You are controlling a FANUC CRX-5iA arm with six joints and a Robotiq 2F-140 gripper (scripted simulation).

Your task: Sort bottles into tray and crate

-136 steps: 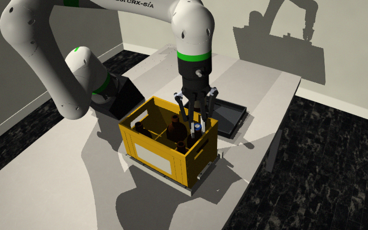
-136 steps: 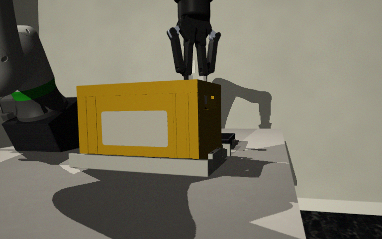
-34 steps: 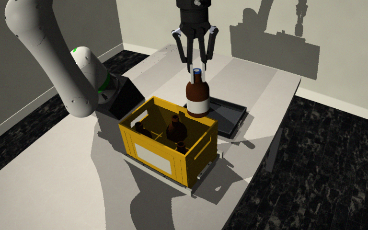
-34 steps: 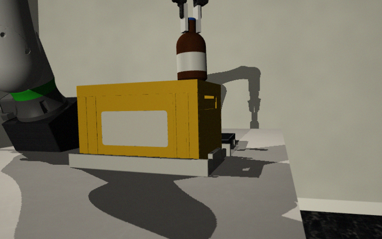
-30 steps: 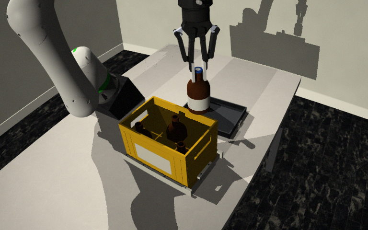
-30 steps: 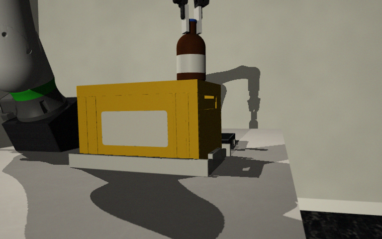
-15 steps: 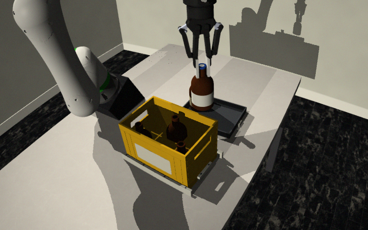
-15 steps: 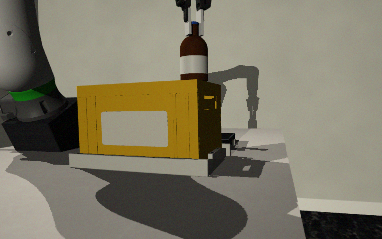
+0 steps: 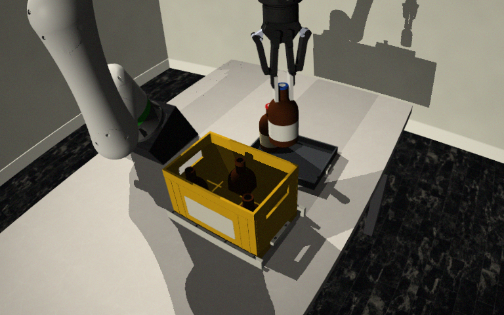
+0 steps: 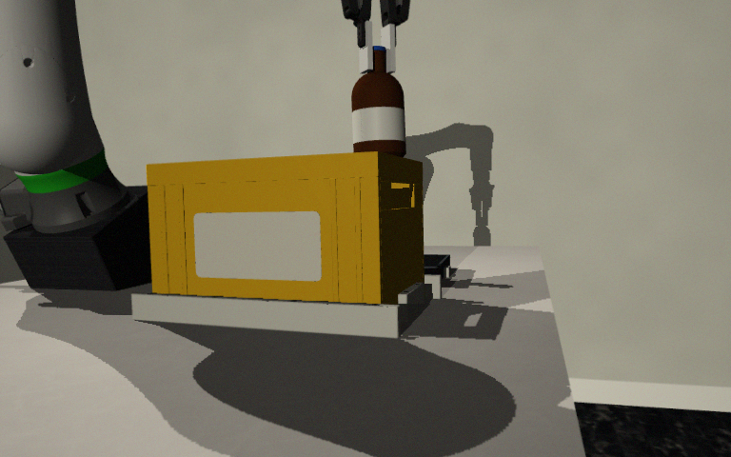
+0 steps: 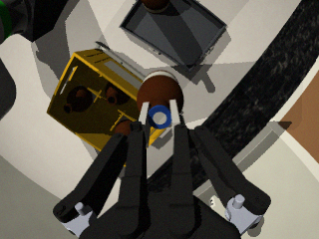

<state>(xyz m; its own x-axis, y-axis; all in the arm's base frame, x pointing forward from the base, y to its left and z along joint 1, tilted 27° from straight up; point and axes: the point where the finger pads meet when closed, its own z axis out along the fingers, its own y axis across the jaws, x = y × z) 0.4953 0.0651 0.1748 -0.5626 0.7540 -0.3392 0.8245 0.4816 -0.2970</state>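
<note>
With its neck pinched between the pale fingertips [image 9: 275,88] [image 10: 366,59] of the end effector [image 9: 283,88] [image 10: 380,50] [image 11: 159,112], the blue-capped bottle [image 9: 283,122] [image 10: 378,102] [image 11: 159,92] is held upright in the air. In the top view, it is seen above the left part of the dark tray [image 9: 312,155] [image 10: 437,262] [image 11: 174,37], and a red-capped bottle [image 9: 264,130] [image 11: 156,4] is partly hidden behind it. That second bottle is stood upright at the tray's left end. On the near side of the tray, the yellow crate [image 9: 210,211] [image 10: 258,167] [image 11: 80,134] is set level on the table [image 9: 92,230] [image 10: 69,409] [image 11: 30,134], edged by pale rails [image 9: 215,239] [image 10: 264,315]. Three open brown bottles are contained in the crate: one at the left [image 9: 190,173], one toward the middle [image 9: 241,176] and one in the near right corner [image 9: 247,200]. Their bases are hidden by the crate walls.

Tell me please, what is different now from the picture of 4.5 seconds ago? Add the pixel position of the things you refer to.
The gripper [image 9: 283,88] [image 10: 380,53] [image 11: 159,110] has lifted the blue-capped bottle [image 9: 283,115] [image 10: 378,96] [image 11: 160,92] out of the crate [image 9: 210,211] [image 10: 258,188] [image 11: 60,92] and moved it towards the tray [image 9: 315,155] [image 10: 437,263] [image 11: 174,37]. The crate, its three open bottles and the tray stayed in place.
</note>
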